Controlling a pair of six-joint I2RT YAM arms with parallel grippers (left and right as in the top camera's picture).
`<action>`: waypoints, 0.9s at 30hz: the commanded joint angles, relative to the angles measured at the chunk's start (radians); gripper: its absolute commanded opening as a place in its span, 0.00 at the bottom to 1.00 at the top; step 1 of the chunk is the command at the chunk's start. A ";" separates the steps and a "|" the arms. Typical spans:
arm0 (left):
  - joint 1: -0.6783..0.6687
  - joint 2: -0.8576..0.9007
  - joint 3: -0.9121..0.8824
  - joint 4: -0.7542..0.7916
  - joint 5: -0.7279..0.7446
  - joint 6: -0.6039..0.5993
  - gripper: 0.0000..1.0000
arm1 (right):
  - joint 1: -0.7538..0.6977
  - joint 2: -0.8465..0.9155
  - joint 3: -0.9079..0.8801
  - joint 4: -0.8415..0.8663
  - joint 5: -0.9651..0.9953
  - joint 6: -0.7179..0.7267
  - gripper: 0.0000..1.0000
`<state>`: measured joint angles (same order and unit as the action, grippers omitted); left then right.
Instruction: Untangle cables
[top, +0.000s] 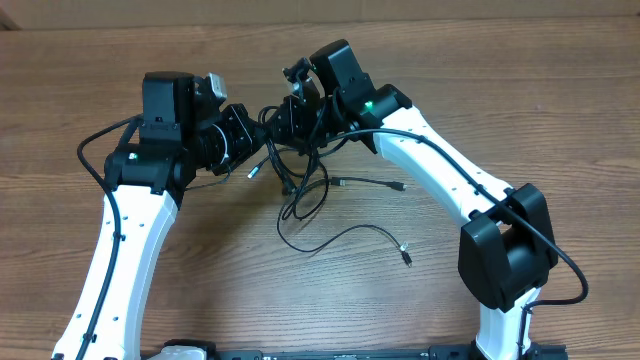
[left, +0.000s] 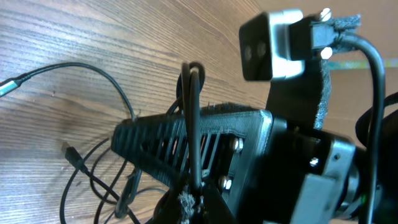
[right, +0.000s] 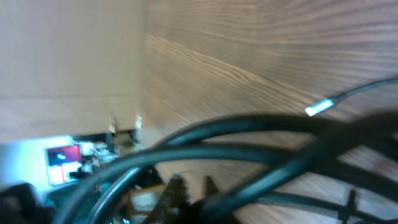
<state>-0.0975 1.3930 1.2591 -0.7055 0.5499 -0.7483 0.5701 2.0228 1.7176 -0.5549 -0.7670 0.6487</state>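
The thin black cables (top: 303, 190) lie tangled on the wooden table, with loose plug ends at the right (top: 399, 185), lower right (top: 405, 256) and left (top: 252, 172). My left gripper (top: 258, 138) is shut on one cable strand (left: 194, 124) that runs up from its fingertips (left: 191, 200). My right gripper (top: 292, 116) sits right beside it, above the tangle; its ribbed finger (left: 186, 138) crosses the left wrist view with the strand looped over it. In the blurred right wrist view its fingertips (right: 189, 186) are nearly together with cables (right: 261, 140) across them.
The two grippers almost touch at the back centre of the table. The right wrist camera (left: 273, 43) is close in front of the left wrist. A cardboard wall (top: 480, 10) runs along the table's far edge.
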 joint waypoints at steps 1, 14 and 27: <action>0.007 -0.018 0.021 -0.002 0.017 0.158 0.04 | -0.063 -0.034 0.005 0.065 -0.154 0.011 0.04; 0.080 -0.018 0.021 -0.061 -0.142 0.652 0.04 | -0.407 -0.211 0.029 0.100 -0.410 0.054 0.04; 0.148 -0.086 0.175 -0.047 -0.113 0.645 0.04 | -0.501 -0.211 0.029 -0.553 0.899 -0.200 0.04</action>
<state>0.0238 1.3640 1.3499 -0.7597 0.4435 -0.0750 0.0677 1.8297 1.7283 -1.0595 -0.3206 0.4774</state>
